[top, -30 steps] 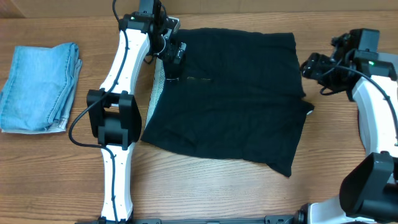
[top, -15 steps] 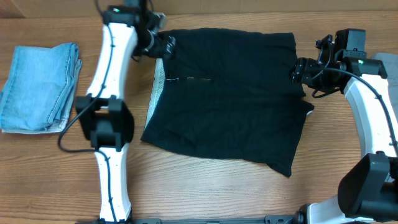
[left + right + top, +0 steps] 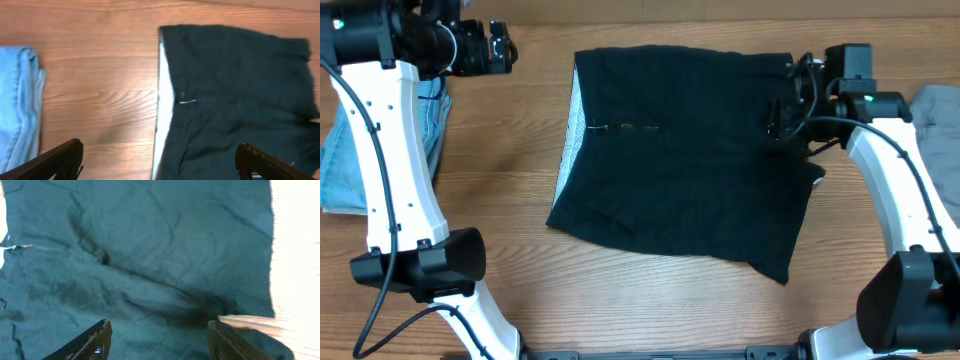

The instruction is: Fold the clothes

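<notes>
1. Black shorts (image 3: 680,150) lie flat mid-table, pale waist lining at their left edge.
2. My right gripper (image 3: 782,118) hangs over their right edge, jaws apart, empty.
3. My left gripper (image 3: 496,47), spread wide, sits farther off, near the denim (image 3: 345,150).

left arm (image 3: 395,150): white links, black joints, looping black cable (image 3: 370,290)
right arm (image 3: 905,180): same, plus green light (image 3: 868,98)
left gripper (image 3: 495,46), right gripper (image 3: 784,116): black

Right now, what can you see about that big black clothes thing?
The black garment is soft, slightly wrinkled fabric, spread flat in the middle of the wooden table. A pale lining strip shows along its left edge. The right hand is over its right edge, open; I cannot tell whether it touches.
</notes>
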Controlling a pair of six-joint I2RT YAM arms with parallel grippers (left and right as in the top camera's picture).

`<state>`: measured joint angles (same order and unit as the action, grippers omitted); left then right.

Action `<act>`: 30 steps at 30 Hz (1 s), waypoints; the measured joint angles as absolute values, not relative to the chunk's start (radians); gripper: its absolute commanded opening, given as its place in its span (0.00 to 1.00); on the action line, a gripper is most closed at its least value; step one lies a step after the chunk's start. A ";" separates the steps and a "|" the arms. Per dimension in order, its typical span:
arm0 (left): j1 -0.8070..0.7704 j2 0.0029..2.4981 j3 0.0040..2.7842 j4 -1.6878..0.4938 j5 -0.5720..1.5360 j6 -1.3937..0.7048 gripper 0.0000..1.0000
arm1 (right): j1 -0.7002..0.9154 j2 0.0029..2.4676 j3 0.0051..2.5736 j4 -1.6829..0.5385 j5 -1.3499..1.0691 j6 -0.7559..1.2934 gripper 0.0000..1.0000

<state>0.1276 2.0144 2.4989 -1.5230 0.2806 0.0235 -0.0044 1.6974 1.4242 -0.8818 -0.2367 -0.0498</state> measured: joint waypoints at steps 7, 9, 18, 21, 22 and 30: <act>0.126 2.014 2.499 -1.555 0.245 0.024 1.00 | 0.035 1.697 1.424 -0.913 -0.213 -0.053 0.65; 0.126 2.014 2.499 -1.571 0.241 0.024 1.00 | 0.035 1.697 1.424 -0.921 -0.193 -0.053 0.66; 0.004 1.696 2.341 -1.475 0.140 -0.009 1.00 | 0.035 1.697 1.424 -0.912 -0.155 -0.054 0.66; -0.048 1.591 2.085 -1.287 0.087 -0.070 1.00 | 0.035 1.697 1.424 -0.913 -0.152 -0.054 0.66; -0.051 1.583 1.997 -1.230 0.081 -0.087 1.00 | 0.035 1.697 1.424 -0.915 -0.152 -0.054 0.66; 0.014 1.684 1.356 -0.627 0.256 -0.205 1.00 | 0.035 1.697 1.424 -0.916 -0.150 -0.053 0.66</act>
<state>0.0139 1.6844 1.3560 -0.6266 0.2562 -0.2047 0.0353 1.6974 1.4242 -0.9157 -0.1497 -0.0532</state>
